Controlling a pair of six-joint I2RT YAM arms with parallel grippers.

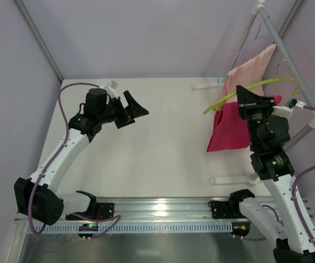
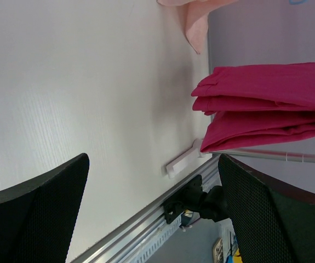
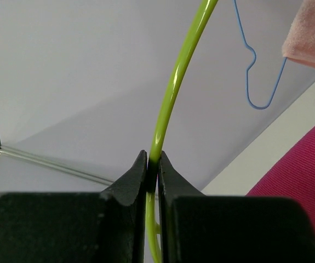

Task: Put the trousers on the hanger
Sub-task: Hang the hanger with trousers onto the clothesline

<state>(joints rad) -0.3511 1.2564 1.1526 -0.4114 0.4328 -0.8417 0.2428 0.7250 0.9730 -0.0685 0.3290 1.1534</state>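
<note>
The magenta trousers (image 1: 228,130) hang folded over the lime-green hanger (image 1: 256,86) at the right side, high above the table. My right gripper (image 1: 242,100) is shut on the hanger's curved bar; in the right wrist view the green hanger (image 3: 171,93) runs up from between the closed fingertips of the right gripper (image 3: 152,159), with the trousers (image 3: 305,186) at the lower right. My left gripper (image 1: 133,109) hovers open over the left of the table, holding nothing. In the left wrist view the left gripper (image 2: 153,159) faces the trousers (image 2: 267,104) from well away.
A pale salmon towel (image 1: 253,68) and a light-blue wire hanger (image 3: 256,71) hang on the slanted rack pole (image 1: 288,57) at the back right. White rack feet (image 1: 233,179) lie on the table. An aluminium rail (image 1: 157,205) runs along the near edge.
</note>
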